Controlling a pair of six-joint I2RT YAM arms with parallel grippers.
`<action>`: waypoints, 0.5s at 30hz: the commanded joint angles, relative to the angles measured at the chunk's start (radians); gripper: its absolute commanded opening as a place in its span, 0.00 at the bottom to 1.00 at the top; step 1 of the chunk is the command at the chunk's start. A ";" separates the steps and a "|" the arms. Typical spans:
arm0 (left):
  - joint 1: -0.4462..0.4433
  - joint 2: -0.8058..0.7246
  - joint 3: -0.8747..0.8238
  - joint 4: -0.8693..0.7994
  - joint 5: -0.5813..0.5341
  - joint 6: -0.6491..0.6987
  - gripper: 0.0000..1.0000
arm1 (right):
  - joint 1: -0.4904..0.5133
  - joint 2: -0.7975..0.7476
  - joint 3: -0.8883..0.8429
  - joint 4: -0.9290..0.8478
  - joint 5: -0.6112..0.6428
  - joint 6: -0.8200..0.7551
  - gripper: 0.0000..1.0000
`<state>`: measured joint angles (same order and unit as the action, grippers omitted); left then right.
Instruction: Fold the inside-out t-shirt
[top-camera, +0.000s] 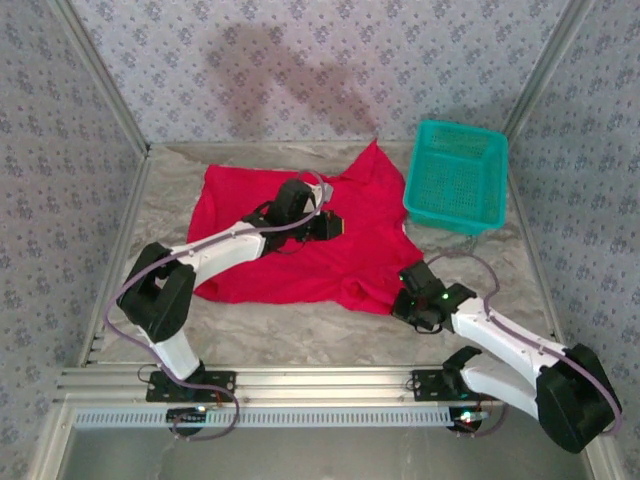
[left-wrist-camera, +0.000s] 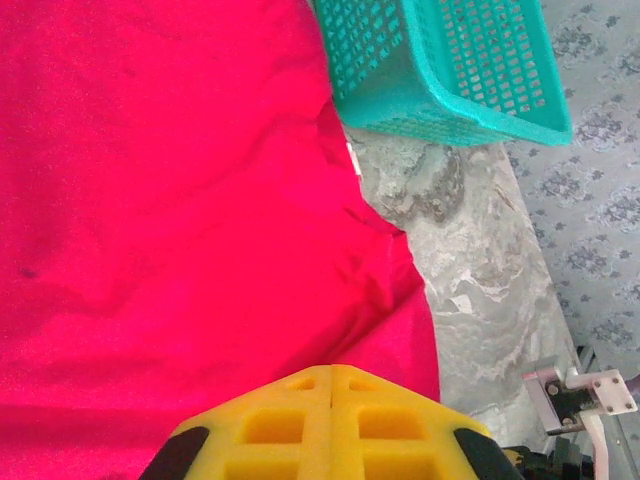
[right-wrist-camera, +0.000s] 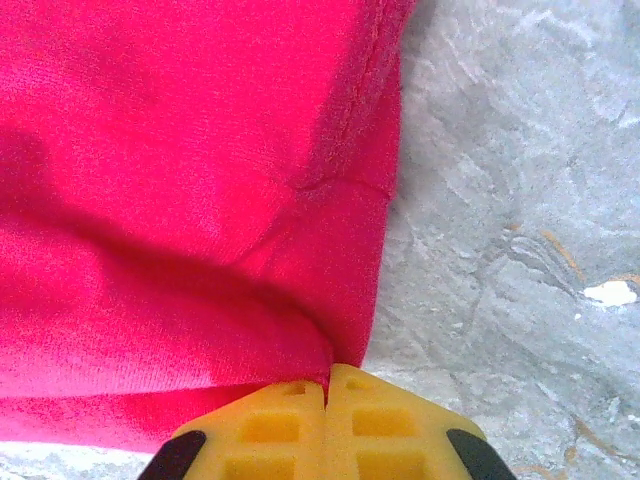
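The inside-out t-shirt (top-camera: 230, 195) is plain red and lies spread across the middle of the marble table. My left gripper (top-camera: 330, 225) hangs over the shirt's right half. In the left wrist view its yellow jaws (left-wrist-camera: 332, 372) are shut, with no cloth showing between them, and the shirt (left-wrist-camera: 150, 200) lies beneath. A small white tag (left-wrist-camera: 351, 160) shows at the shirt's edge. My right gripper (top-camera: 405, 297) is at the shirt's near right corner. Its jaws (right-wrist-camera: 327, 378) are shut on a fold of the red cloth (right-wrist-camera: 200, 150) that runs into the tips.
A teal mesh basket (top-camera: 455, 175) stands at the back right, touching the shirt's far right corner; the left wrist view has the basket (left-wrist-camera: 440, 70) at the top. Bare marble table (top-camera: 300, 335) lies between the shirt and the arm bases. Patterned walls enclose three sides.
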<state>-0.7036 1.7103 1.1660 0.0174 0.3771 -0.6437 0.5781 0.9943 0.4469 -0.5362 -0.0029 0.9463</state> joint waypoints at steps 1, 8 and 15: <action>-0.056 -0.028 -0.018 0.004 0.059 0.082 0.09 | 0.008 -0.008 0.062 -0.038 0.028 0.001 0.01; -0.186 -0.066 -0.093 -0.091 0.061 0.433 0.49 | 0.011 -0.034 0.120 -0.042 0.030 -0.024 0.00; -0.213 -0.012 -0.126 -0.002 -0.067 0.583 0.65 | 0.014 -0.057 0.147 -0.082 0.024 -0.031 0.00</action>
<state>-0.9184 1.6802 1.0416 -0.0284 0.3695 -0.1707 0.5835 0.9619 0.5648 -0.5560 0.0048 0.9272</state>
